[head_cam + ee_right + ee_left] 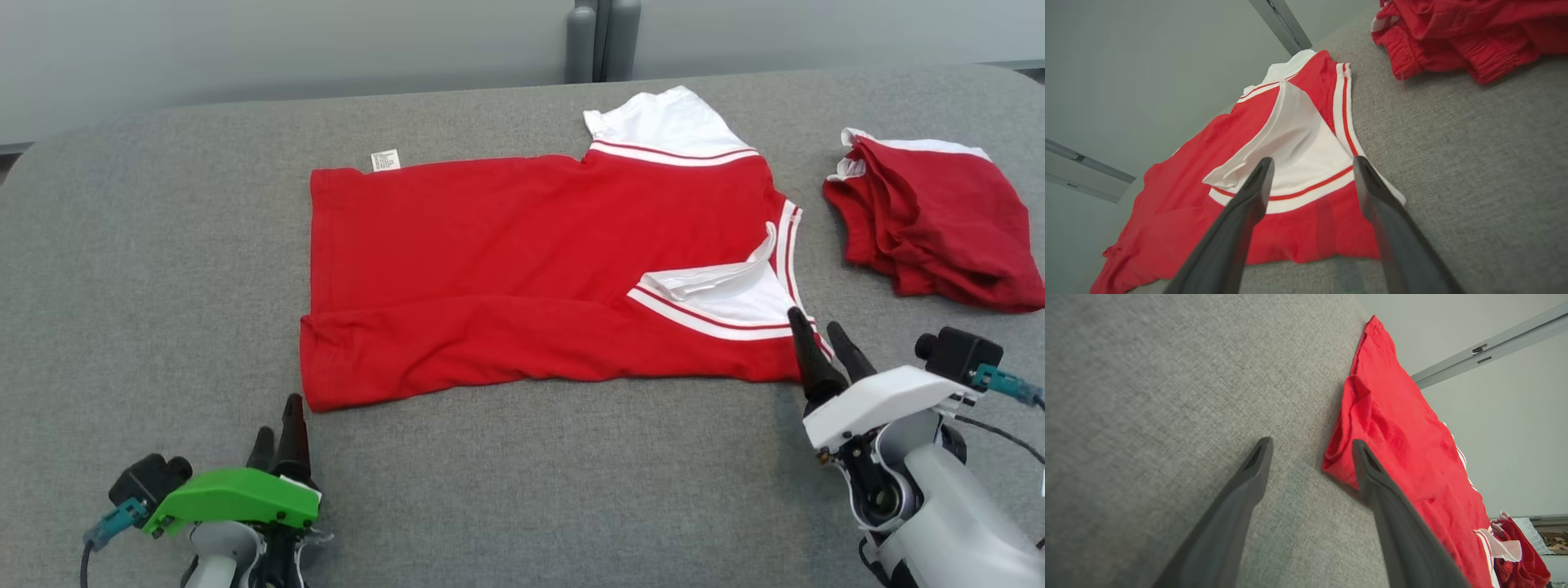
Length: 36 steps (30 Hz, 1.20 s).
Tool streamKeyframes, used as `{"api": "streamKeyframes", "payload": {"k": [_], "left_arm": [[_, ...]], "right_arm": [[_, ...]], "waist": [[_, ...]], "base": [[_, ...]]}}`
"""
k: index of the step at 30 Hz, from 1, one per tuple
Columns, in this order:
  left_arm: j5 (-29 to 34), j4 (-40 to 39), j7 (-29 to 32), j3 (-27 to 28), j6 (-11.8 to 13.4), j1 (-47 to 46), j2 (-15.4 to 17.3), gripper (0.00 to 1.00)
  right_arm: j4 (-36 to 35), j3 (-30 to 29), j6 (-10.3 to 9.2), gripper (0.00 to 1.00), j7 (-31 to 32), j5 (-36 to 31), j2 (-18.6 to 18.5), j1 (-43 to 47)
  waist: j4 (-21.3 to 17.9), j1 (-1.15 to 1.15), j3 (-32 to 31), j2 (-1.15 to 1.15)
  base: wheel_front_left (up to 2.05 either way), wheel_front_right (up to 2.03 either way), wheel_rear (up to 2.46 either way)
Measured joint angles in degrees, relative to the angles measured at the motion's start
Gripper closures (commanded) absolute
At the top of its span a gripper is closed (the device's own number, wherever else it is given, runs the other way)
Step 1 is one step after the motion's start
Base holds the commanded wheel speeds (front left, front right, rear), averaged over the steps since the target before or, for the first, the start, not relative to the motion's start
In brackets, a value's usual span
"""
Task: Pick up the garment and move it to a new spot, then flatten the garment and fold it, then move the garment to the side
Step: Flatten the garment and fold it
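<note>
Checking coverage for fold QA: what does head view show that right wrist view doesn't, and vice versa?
Head view adds: the open left claw beside the red T-shirt's near left corner, and the white care label at its far hem. Right wrist view adds: the gathered elastic band on the bunched red garment. Both: the T-shirt with its near edge folded over, its near white sleeve, the bunched garment, the grey table, and the open right claw at that sleeve.

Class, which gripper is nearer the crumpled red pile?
Right. The right gripper sits close, left of the pile; the left gripper is far off, at the shirt's opposite corner.
</note>
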Motion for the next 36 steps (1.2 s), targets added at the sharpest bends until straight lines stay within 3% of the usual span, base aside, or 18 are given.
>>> {"api": "streamKeyframes", "payload": {"k": [6,14,33,36], "left_arm": [[-3.22,-0.42,2.76,-1.55,-0.07,0.81,-0.21,0.0],[-8.95,-1.22,3.26,0.43,-0.32,-0.35,-0.18,0.0],[-12.12,-2.34,3.58,-3.86,-0.51,-3.83,-0.08,0.0],[-12.63,-2.31,3.21,-4.16,-0.51,-3.83,-0.08,0.04]], "right_arm": [[0.11,2.99,0.44,0.0,-0.24,0.0,3.27,2.55],[0.74,2.01,0.49,0.0,-0.55,1.36,4.31,2.55],[1.1,-2.03,0.99,0.0,-2.3,3.53,3.66,2.27],[1.04,-2.56,0.98,0.0,-2.34,3.23,2.55,2.31]], "waist": [[-2.5,0.0,-0.45,0.0],[-3.51,0.0,1.31,0.0],[-1.16,0.0,4.04,0.0],[-1.16,0.0,4.09,0.0]], "base": [[0.0,0.0,0.0],[0.0,0.0,0.0],[0.0,0.0,0.0],[0.0,0.0,0.0]]}}
